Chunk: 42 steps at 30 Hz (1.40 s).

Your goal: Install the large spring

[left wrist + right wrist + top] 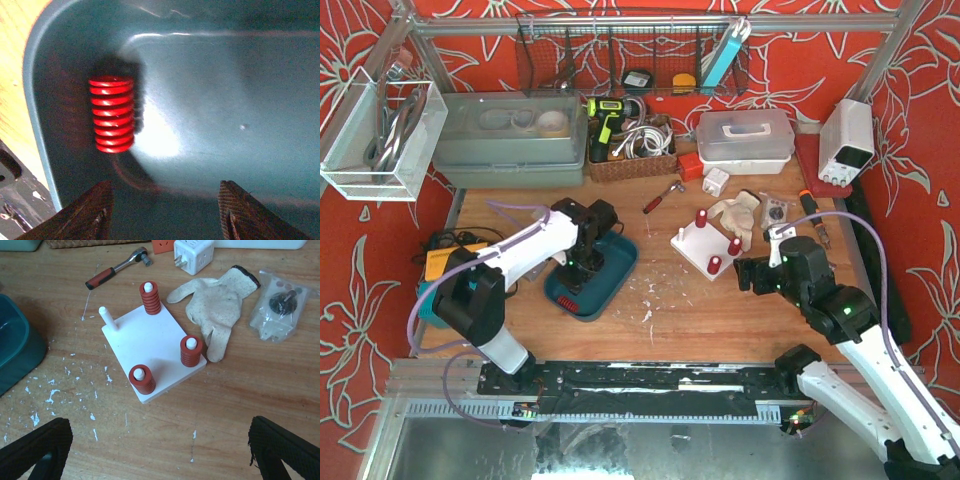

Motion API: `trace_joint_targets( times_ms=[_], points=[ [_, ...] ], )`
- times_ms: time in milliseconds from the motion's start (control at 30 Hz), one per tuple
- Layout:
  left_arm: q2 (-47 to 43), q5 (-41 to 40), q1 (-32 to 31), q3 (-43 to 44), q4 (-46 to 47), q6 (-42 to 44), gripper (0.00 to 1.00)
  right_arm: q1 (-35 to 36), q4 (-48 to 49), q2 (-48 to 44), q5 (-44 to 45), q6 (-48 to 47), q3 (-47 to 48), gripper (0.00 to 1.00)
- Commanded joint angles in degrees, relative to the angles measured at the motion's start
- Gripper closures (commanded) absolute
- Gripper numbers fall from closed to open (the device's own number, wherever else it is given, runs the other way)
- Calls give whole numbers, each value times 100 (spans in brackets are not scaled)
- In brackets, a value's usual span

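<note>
1. Left wrist view: I am seeing the large spring, red, lying inside the teal tray, close to the tray's left wall and its rounded corner.
2. I am reading the left gripper as open: its jaws are standing wide apart above the tray floor and holding nothing. The spring is sitting beyond the left finger's tip, not between the fingers.
3. Top external view is showing this tray left of the table's middle, with the left arm reaching down into it.
4. Right wrist view is showing the right gripper hanging over the wooden table, jaws spread wide and gripping nothing.
5. I am noting the white peg board lying on the table beyond that gripper, right of the tray and apart from it. Three of its pegs are carrying red springs; the far-left peg is standing bare.
6. I am also recording a work glove lying just right of the board and a ratchet lying on its far side.
</note>
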Motion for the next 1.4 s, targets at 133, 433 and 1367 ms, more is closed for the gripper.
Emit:
trace_joint_targets(
  times_ms=[133,433,1367],
  points=[
    [78,-456,85,-427,-113,-196,40,-18,-30,80,-17,-60,1,3],
    [133,-480,227,-759,445,57,40,-18,-99,77,36,-50,11,3],
    [496,-538,175,-703,130,-11,37,-17,-265,-198,298,-157,-103,3]
  ],
)
